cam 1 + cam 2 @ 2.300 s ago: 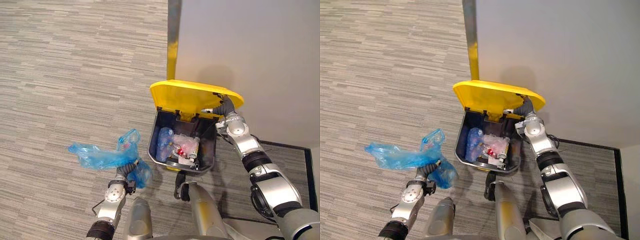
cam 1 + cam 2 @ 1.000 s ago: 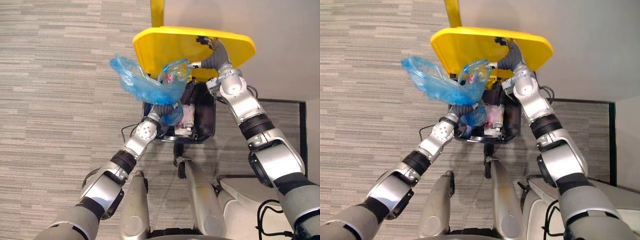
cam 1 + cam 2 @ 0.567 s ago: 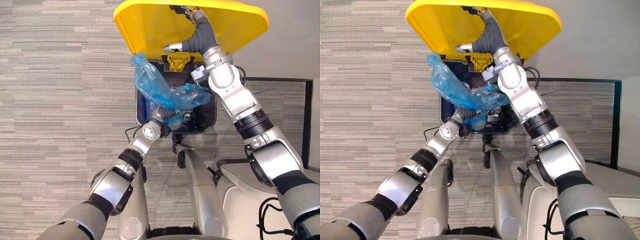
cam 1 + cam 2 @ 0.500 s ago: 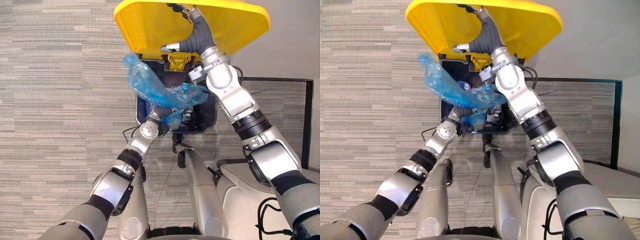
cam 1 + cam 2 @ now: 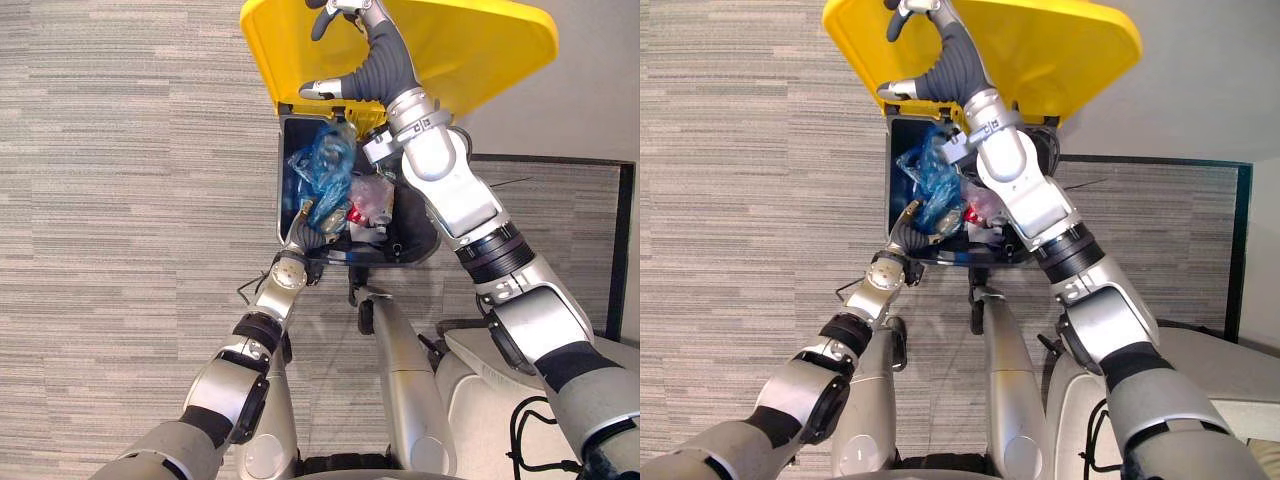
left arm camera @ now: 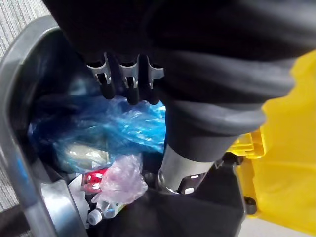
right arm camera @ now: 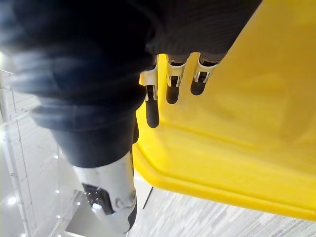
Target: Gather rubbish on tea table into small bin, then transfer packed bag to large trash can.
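Fingers [image 6: 129, 86] of the left hand [image 5: 300, 232] reach nearly straight and loose, dark tips touching the blue bag [image 6: 123, 126] without curling round it. The bag lies just past those tips, crumpled inside the large trash can [image 6: 12, 143] on other rubbish [image 6: 121, 180]. Beyond, the right hand [image 5: 375, 65] props the yellow lid [image 5: 480, 50], fingers flat.

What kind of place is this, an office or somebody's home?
Probably an office or similar commercial building, not a home. Grey striped carpet covers the floor, the wall is plain and pale, and the large dark trash can with a yellow hinged lid looks like the communal kind.
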